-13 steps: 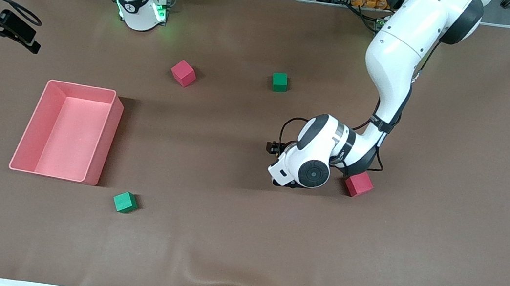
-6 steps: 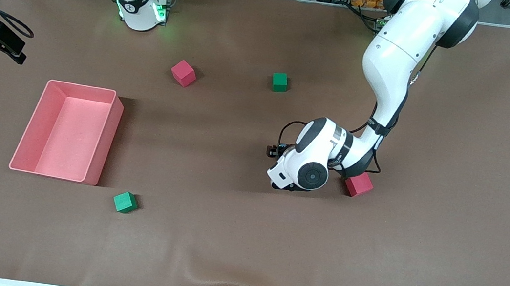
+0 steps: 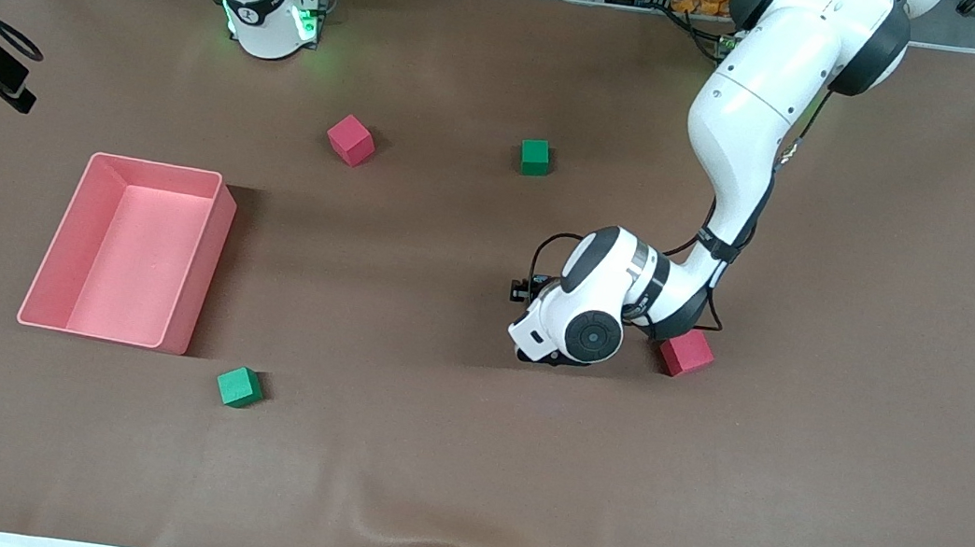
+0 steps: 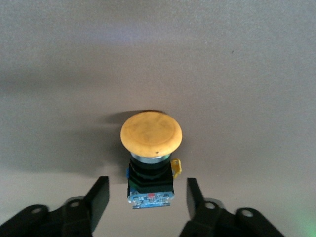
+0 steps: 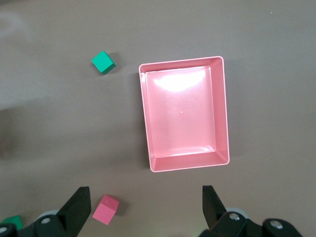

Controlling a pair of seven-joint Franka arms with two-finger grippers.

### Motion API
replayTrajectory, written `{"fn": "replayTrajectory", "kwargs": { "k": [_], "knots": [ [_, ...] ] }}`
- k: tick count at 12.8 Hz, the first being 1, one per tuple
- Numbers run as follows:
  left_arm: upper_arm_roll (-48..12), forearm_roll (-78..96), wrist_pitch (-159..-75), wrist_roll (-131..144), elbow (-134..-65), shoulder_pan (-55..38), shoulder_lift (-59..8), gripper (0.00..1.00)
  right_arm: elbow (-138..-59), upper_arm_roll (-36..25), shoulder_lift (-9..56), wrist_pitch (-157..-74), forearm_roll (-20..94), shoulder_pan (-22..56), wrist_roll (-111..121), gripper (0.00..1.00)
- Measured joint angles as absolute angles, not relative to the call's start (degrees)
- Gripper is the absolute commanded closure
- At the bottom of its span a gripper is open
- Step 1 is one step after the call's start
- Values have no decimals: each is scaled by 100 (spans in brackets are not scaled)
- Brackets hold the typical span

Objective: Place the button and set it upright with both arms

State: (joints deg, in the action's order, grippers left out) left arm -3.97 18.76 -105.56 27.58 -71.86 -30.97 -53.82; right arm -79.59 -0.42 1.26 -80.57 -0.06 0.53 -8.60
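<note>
Fingers of the left gripper [image 4: 143,200] stood apart, 1 on each side of the button [image 4: 151,153] without touching it. That button stood upright on the brown table [image 3: 463,459], orange cap on top and black body between the fingertips. From the front, the left arm's wrist [image 3: 582,309] hid both; it hung low near the table's middle, just beside a red cube [image 3: 685,352] toward the left arm's end. The right gripper [image 5: 143,207] waited high over the pink tray [image 5: 183,112], fingers spread and holding nothing. A green cube [image 3: 239,387] lay nearer the front camera than the tray. Another red cube [image 3: 350,140] and another green cube [image 3: 535,156] sat toward the bases.
</note>
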Motion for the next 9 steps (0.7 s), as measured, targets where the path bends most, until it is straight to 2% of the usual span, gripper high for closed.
{"fn": "replayTrajectory", "kwargs": {
  "k": [3, 4, 6, 7, 9],
  "knots": [
    [-397, 1876, -10571, 2758, -7185, -3111, -5404, 48, -7959, -66, 126, -8057, 92, 80, -859, 0],
    [-397, 1876, -10590, 2758, -7185, -3113, -5413, 57, -7959, -94, 126, -8058, 98, 120, -859, 0],
    [-397, 1876, -10623, 2758, -7185, -3115, -5420, 89, -7959, -124, 126, -8063, 101, 161, -859, 0],
    [-396, 1876, -10623, 2759, -7179, -3116, -5419, 100, -7959, -131, 126, -8063, 101, 163, -859, 0],
    [-395, 1876, -10624, 2784, -7166, -3145, -5421, 100, -7959, -141, 126, -8063, 100, 163, -855, 0]
  ]
}}
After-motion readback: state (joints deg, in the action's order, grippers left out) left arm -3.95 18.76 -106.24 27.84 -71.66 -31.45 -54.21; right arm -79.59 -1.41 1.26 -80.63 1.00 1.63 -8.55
